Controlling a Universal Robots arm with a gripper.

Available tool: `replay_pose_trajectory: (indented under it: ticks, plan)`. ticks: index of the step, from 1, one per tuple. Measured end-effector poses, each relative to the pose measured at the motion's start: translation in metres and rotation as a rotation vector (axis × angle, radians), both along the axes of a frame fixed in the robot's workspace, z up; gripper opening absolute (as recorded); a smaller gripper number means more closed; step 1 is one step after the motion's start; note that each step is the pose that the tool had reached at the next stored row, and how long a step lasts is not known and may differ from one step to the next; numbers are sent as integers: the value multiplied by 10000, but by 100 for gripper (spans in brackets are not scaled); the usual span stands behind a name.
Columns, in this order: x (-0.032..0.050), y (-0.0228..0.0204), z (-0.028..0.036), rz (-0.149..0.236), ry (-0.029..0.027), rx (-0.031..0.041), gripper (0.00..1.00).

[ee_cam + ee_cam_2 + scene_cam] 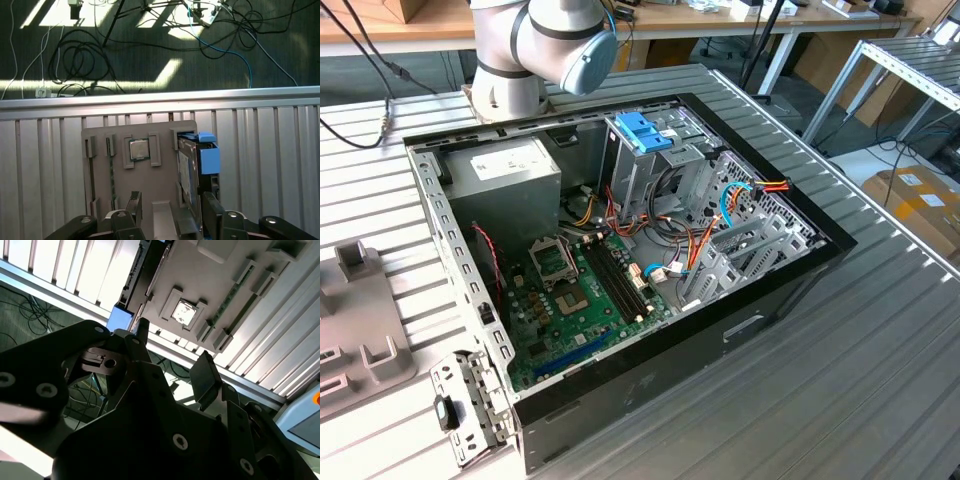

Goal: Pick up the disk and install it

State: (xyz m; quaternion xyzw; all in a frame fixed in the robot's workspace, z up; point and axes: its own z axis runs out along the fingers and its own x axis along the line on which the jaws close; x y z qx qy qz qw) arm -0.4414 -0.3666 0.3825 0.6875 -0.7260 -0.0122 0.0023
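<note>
The ribbed metal tabletop [280, 165] is carrying a grey fixture tray [100, 137] close to its edge. The disk [189, 167] is standing on edge in a tray slot, with a processor chip [139, 149] lying in a recess beside it. The claw [171, 202] is hovering over the tray, fingers apart and gripping nothing. Beyond the edge, sunlight is falling on a dark floor [280, 55] strewn with cables [75, 60]. In the exterior view, an opened computer case [760, 320] is resting on the tabletop.
</note>
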Motion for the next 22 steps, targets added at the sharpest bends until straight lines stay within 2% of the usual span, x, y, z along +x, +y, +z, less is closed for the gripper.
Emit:
replay_pose_trajectory:
  ticks: [10, 18, 22]
  plan:
    - [0, 4, -33, 0, -1, 5, 60]
    - [0, 65, -64, 0, -1, 5, 60]
    - [0, 76, -76, 0, 0, 5, 60]
